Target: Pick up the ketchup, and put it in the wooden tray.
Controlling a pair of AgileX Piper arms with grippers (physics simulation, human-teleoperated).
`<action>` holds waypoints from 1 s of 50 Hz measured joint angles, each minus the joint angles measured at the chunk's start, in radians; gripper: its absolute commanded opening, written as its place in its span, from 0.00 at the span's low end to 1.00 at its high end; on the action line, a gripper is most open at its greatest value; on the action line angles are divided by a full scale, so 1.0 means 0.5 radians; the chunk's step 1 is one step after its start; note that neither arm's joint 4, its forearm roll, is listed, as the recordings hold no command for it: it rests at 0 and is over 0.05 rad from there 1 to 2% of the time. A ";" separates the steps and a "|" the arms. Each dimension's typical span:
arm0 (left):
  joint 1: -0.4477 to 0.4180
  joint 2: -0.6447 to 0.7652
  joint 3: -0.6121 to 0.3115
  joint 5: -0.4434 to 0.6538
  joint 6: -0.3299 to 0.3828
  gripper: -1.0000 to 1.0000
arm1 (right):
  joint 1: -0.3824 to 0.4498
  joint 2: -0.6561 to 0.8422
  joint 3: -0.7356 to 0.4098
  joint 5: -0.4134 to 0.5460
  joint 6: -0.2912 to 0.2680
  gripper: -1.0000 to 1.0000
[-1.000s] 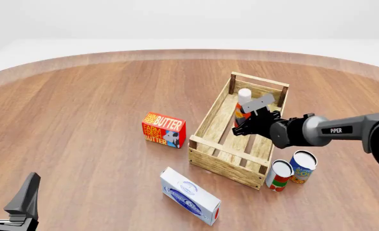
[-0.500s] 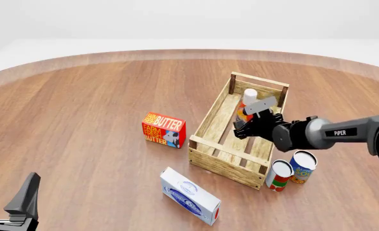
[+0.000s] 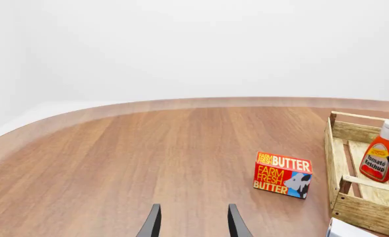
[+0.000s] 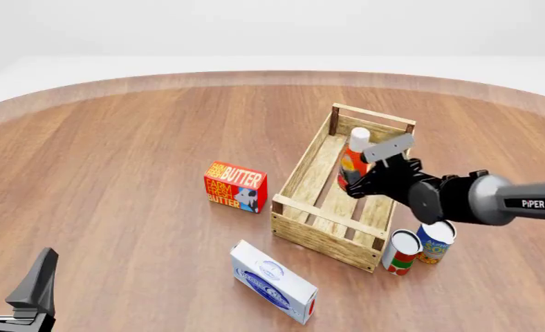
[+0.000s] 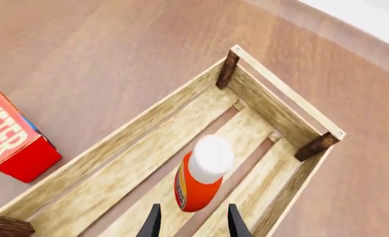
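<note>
The ketchup (image 4: 355, 158), a red-orange bottle with a white cap, stands upright inside the wooden tray (image 4: 302, 168), toward its far end. My right gripper (image 4: 354, 185) hovers just on the near side of the bottle, open, with nothing between its fingers. The right wrist view shows the ketchup (image 5: 200, 180) on the slats of the tray (image 5: 273, 106), just beyond the open right gripper (image 5: 192, 226). The left gripper (image 4: 12, 278) rests open at the near left corner. From the left wrist, its open fingers (image 3: 192, 224) are seen far from the ketchup (image 3: 379, 159) and the tray (image 3: 362, 216).
A red butter box (image 4: 236, 187) stands left of the tray. A white box (image 4: 272, 281) lies in front of the tray's near left corner. Two cans (image 4: 402, 252) (image 4: 436, 240) stand by the tray's near right corner, under the right arm.
The right gripper has drawn back from the ketchup toward the right and near side. The bottle stays standing in the tray. The left arm has not moved.
</note>
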 measured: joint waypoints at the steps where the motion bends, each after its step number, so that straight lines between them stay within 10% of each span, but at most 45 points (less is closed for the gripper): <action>1: 0.000 0.000 0.000 0.000 0.000 1.00 | 0.001 -0.013 0.012 -0.002 -0.001 1.00; 50: 0.000 0.000 0.000 0.000 0.000 1.00 | 0.008 -0.890 0.847 -0.124 -0.015 1.00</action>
